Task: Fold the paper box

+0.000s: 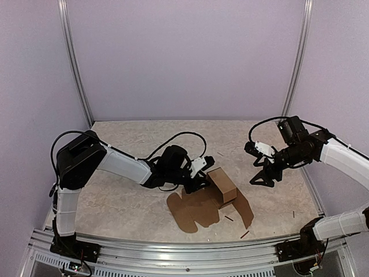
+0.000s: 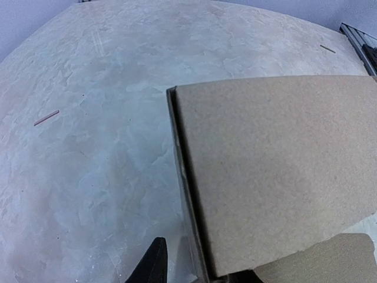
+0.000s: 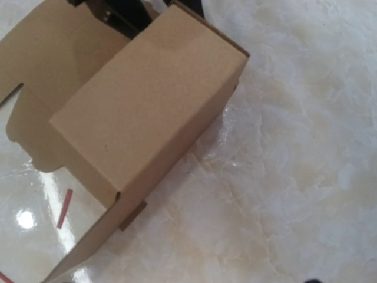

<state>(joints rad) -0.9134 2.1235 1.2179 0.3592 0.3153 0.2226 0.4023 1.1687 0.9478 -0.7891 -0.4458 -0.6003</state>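
Note:
The paper box [image 1: 222,183] is brown cardboard, partly folded: a raised rectangular body sits on flat flaps [image 1: 196,210] that spread toward the table's front. My left gripper [image 1: 199,182] is at the body's left end. In the left wrist view the box [image 2: 277,171] fills the right side. One dark fingertip [image 2: 154,265] stands just left of the box's wall with a small gap, and the other finger is hidden behind the cardboard. My right gripper [image 1: 262,175] hovers open to the right of the box, touching nothing. The right wrist view looks down on the box [image 3: 147,100].
Thin short sticks lie on the marbled table: one near the front [image 1: 244,234], one beside the flaps [image 3: 64,207], one to the right [image 2: 46,118]. A metal rail [image 1: 173,254] runs along the near edge. Purple walls close in the back and sides.

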